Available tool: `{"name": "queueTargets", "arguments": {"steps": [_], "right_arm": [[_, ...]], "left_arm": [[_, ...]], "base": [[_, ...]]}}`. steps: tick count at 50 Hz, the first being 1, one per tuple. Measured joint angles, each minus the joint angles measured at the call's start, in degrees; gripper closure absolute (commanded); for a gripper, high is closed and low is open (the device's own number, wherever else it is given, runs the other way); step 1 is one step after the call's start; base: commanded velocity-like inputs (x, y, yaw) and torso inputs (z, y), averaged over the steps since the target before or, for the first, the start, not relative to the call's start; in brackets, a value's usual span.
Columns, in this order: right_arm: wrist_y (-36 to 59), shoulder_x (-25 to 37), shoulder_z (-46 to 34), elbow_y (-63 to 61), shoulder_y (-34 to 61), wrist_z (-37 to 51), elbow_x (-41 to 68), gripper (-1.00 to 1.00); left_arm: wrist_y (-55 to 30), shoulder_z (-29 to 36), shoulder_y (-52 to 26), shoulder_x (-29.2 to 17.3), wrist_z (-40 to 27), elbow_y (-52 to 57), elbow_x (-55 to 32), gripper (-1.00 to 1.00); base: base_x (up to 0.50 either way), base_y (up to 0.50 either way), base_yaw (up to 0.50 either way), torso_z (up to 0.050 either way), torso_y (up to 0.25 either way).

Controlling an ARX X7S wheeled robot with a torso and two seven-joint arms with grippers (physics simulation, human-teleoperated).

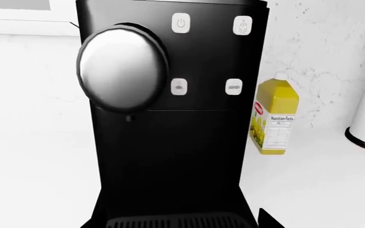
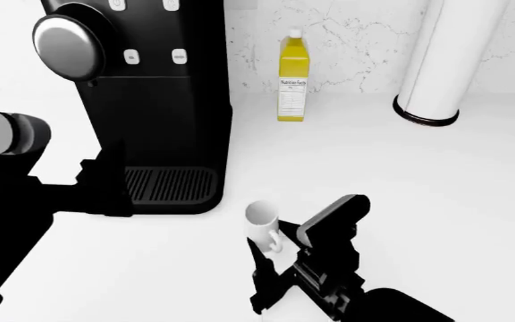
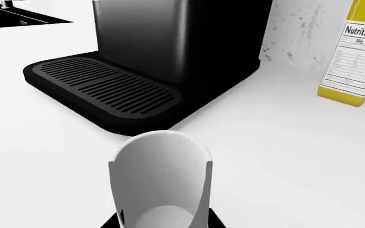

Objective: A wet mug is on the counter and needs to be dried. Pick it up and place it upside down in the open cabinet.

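Observation:
The small white mug [image 2: 262, 223] stands upright on the white counter [image 2: 436, 201], just right of the coffee machine's base. My right gripper [image 2: 273, 253] reaches it from the near side, with a black jaw against each side of the mug, shut on it. The right wrist view looks down into the mug [image 3: 160, 180] from very close. My left gripper [image 2: 110, 182] is open and empty in front of the coffee machine. Both of its fingertips [image 1: 266, 220] show in the left wrist view. The open cabinet is out of view.
A black coffee machine [image 2: 150, 100] with a drip tray [image 2: 169, 184] stands at the back left. A yellow bottle [image 2: 292, 77] stands by the marbled wall. A tall white roll with a black base ring [image 2: 441, 60] stands at the back right.

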Motion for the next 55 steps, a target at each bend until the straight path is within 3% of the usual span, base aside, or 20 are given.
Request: {"name": "queueTargets", "arguments": {"steps": [20, 32, 55], "right_arm": [[10.28, 13.33, 3.42, -15.47, 9.26, 4.30, -7.44, 1.00], [12.23, 19.25, -4.41, -19.45, 22.62, 0.63, -19.16, 1.00], [-6.43, 28.18, -24.40, -11.21, 42.73, -5.96, -55.51, 1.00]], "left_arm": [[-0.70, 6.24, -8.45, -0.20, 3.66, -6.11, -8.31, -1.00], [-1.13, 10.47, -15.41, -0.35, 8.06, -13.26, -17.14, -1.00], [3.60, 15.76, -25.39, -0.60, 9.43, -25.71, -31.87, -1.00]], "base": [[0.00, 0.00, 0.00, 0.000, 0.000], [0.00, 0.00, 0.00, 0.000, 0.000], [0.00, 0.00, 0.00, 0.000, 0.000]]}}
